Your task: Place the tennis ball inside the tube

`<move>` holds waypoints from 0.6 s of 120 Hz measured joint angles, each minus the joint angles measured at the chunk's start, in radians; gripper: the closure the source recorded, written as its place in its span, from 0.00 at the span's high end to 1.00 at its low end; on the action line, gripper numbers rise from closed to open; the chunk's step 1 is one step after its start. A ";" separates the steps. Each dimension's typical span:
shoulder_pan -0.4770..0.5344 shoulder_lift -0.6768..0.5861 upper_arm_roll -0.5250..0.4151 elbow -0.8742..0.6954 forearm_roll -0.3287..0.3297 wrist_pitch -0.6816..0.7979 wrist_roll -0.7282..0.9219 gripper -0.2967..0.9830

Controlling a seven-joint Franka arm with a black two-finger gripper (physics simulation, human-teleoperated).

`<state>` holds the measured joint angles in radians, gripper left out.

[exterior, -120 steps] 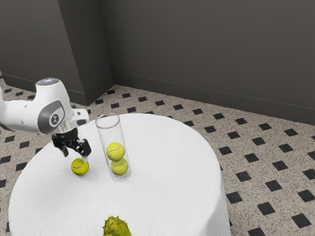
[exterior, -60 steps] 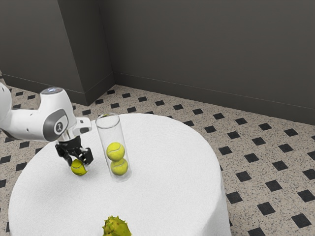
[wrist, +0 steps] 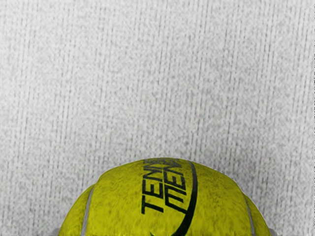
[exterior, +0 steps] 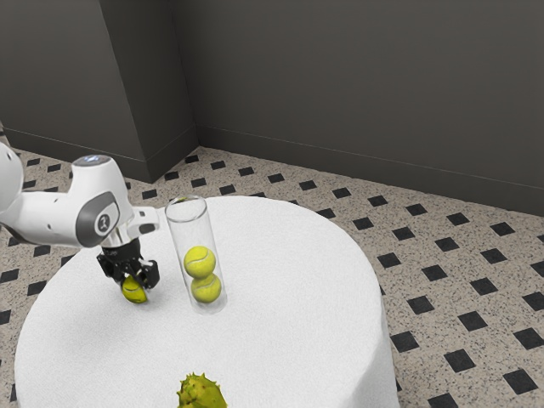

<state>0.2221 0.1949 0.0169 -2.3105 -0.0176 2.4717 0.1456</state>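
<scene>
Gripper (exterior: 136,280) is down at the exterior view's left of the clear tube (exterior: 194,235) – closed on the loose tennis ball (exterior: 133,294), one finger each side. That ball is outside the tube, near its base, low over the white table (exterior: 289,340). Tube stands upright, two balls stacked inside – upper (exterior: 200,262), lower (exterior: 206,290). Spiky yellow-green fruit (exterior: 201,393) sits well apart from the tube, at the exterior view's lower edge.
</scene>
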 joint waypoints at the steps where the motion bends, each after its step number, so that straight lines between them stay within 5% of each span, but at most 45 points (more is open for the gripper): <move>1: 0.000 -0.002 0.000 0.000 0.000 -0.001 0.000 0.51; 40: -0.002 -0.211 -0.003 0.025 0.020 -0.122 -0.043 0.39; 72: -0.006 -0.327 -0.105 0.252 0.032 -0.419 -0.110 0.38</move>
<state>0.2159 -0.1317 -0.0881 -2.0588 0.0140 2.0529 0.0352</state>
